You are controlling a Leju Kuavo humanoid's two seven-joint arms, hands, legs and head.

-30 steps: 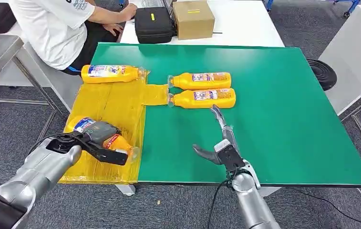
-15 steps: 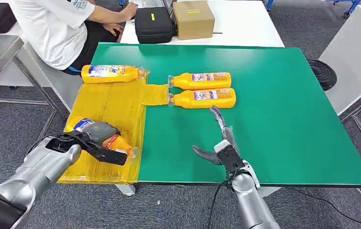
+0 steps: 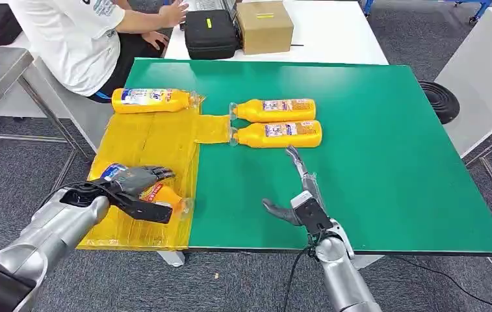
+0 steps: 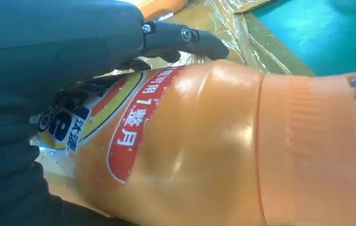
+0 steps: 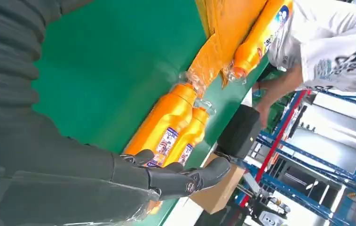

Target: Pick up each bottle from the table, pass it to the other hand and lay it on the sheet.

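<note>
Closest to the robot, the left hand point(image 3: 138, 188) rests on an orange plastic bottle with a blue, white and red label point(image 3: 140, 187). This bottle lies on its side on the crinkly yellow plastic sheet point(image 3: 155, 140), near the sheet's front edge. Its cap end points toward the green table top point(image 3: 373, 149). The dark fingers point(image 4: 185, 40) are stretched out over the top of the bottle, and the thumb lies along its front side. The hand is open and is not holding the bottle, only lying on it.

The right hand point(image 3: 298, 192) is over the front part of the green table top, to the right of the sheet. Its fingers are spread apart, with the thumb sticking out to the left, and it holds nothing.

A little farther back, two more orange plastic bottles lie on their sides on the green top, side by side and touching. The nearer bottle point(image 3: 279, 134) is just past the tips of the right hand's fingers. The farther bottle point(image 3: 275, 110) lies right behind it. Both caps point left and reach a small tab of the yellow sheet.

At the far end of the sheet lies a fourth orange bottle with a blue and white label point(image 3: 155, 100).

Behind the green top is a white table point(image 3: 334, 32) with a black case point(image 3: 210, 32) and a brown cardboard box point(image 3: 264, 26). A person in a white shirt point(image 3: 74, 36) sits there.
</note>
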